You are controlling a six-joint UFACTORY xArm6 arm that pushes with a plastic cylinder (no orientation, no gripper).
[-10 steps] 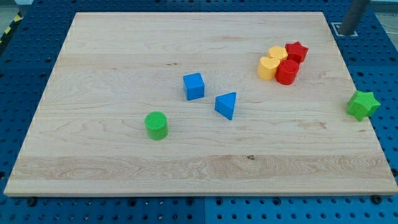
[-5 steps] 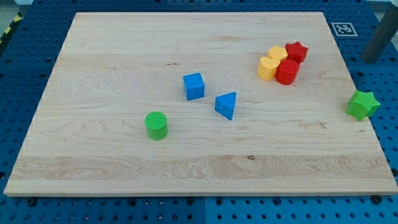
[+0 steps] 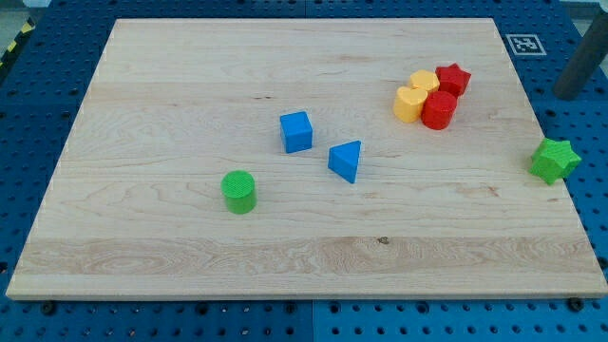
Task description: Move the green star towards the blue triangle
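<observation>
The green star (image 3: 555, 160) sits at the wooden board's right edge, at the view's right. The blue triangle (image 3: 347, 161) lies near the board's middle, far to the star's left. My tip (image 3: 566, 94) is off the board at the view's right edge, over the blue pegboard, above the star in the view and apart from it.
A blue cube (image 3: 296, 131) stands up and left of the triangle. A green cylinder (image 3: 238, 192) lies lower left. Two yellow blocks (image 3: 415, 97), a red cylinder (image 3: 439, 110) and a red star (image 3: 453, 79) cluster at the upper right. The board's right edge (image 3: 560, 190) runs beside the star.
My tip moved from the view's top right down and to the right, closer to the green star, then held still. No block has moved.
</observation>
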